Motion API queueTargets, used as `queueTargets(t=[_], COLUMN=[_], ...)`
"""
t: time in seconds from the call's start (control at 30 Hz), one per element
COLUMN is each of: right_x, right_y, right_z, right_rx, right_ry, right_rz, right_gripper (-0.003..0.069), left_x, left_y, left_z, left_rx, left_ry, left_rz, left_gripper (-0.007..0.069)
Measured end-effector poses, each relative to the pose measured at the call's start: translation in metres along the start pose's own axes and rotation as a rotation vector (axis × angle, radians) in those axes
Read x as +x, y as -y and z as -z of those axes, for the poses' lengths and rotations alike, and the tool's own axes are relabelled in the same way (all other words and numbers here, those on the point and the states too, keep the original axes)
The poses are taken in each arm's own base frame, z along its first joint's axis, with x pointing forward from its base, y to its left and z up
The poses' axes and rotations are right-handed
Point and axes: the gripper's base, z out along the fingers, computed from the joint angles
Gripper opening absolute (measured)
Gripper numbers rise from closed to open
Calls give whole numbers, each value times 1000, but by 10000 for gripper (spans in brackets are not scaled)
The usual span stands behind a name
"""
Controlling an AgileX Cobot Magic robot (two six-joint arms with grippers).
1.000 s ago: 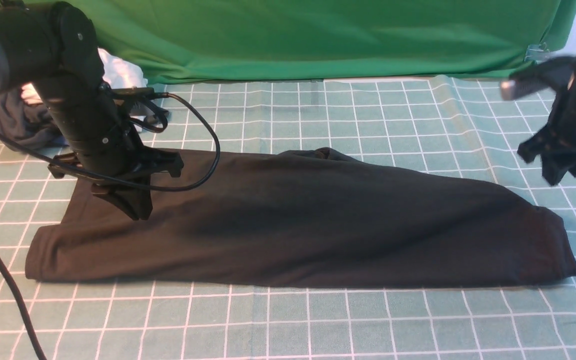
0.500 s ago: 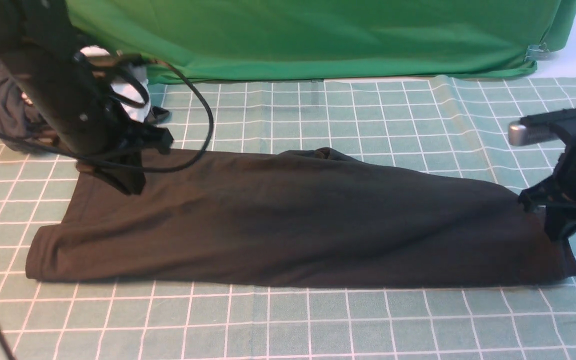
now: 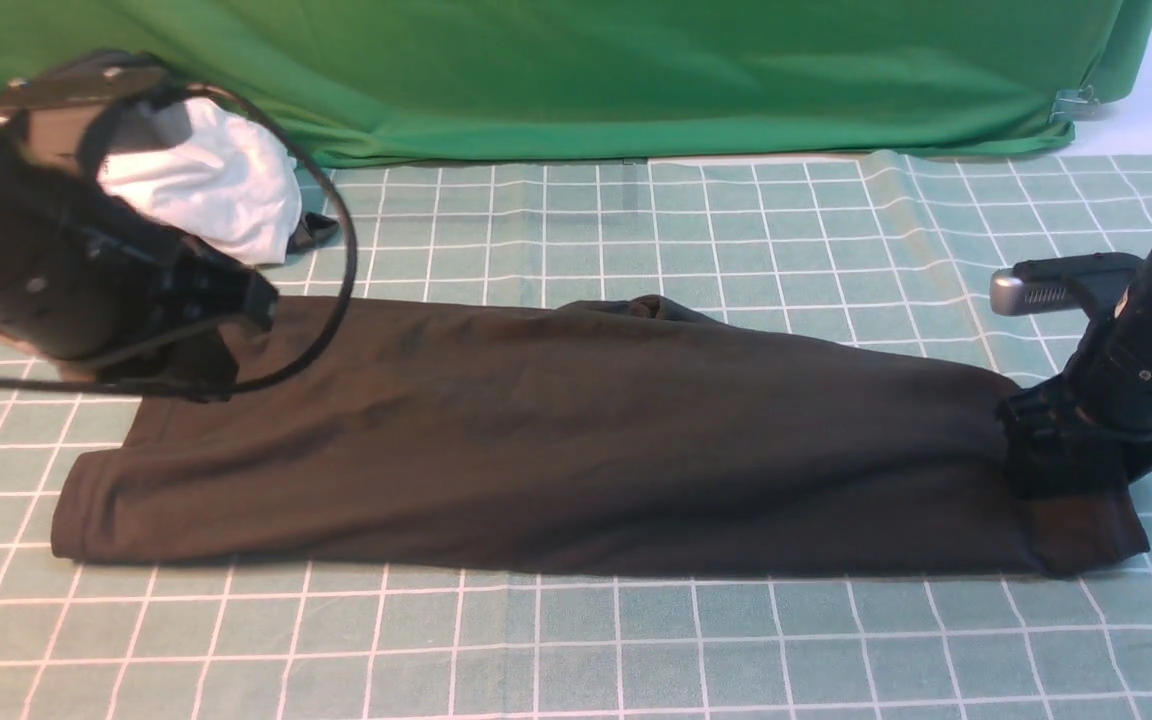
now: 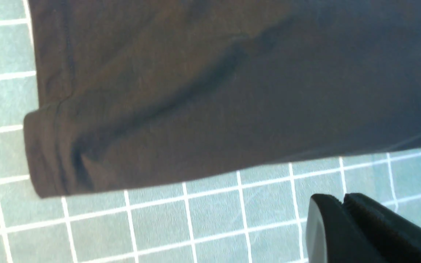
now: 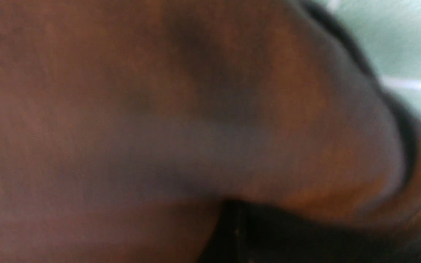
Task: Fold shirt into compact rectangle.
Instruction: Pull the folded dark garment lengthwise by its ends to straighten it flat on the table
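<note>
- The right gripper was set down on the 3 o'clock end of the shirt, with its tips sunk into the dark fabric.
- Whether its jaws were spread or closed on the fabric could not be told. Only a black mass was shown in the front view, and the right wrist view was filled with blurred brown cloth.
- The left gripper was seen with its jaws pressed together and nothing between them. No fabric was touched by it in the left wrist view.
- The left arm was held over the shirt's 10 o'clock corner, with a black cable looped beside it.
- The shirt was laid flat on the grid cloth as a long folded band from 9 o'clock to 3 o'clock. A small hump was raised at its 12 o'clock edge.
- A white garment was heaped at 10 o'clock of the shirt, partly hidden by the left arm.
- A green backdrop was hung along the 12 o'clock side, and a metal clip was fixed on it at 2 o'clock.
</note>
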Motion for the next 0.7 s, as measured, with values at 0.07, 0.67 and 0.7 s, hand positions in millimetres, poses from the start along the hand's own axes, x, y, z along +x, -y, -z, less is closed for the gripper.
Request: queueTargets(t=[0.07, 0.67, 0.7], right_x=[0, 17, 18], right_y=[0, 26, 29], right_z=[0, 52, 56], right_rx=[-2, 51, 56], right_ry=[-3, 32, 37], right_rz=[-4, -39, -51], right_gripper=[551, 57, 57], left_x=[4, 23, 23], left_y=[1, 6, 6], left_z=[9, 44, 44], left_rx=[2, 0, 0], left_ry=[28, 93, 92], left_rz=[-4, -29, -30], left_gripper=[11, 11, 11])
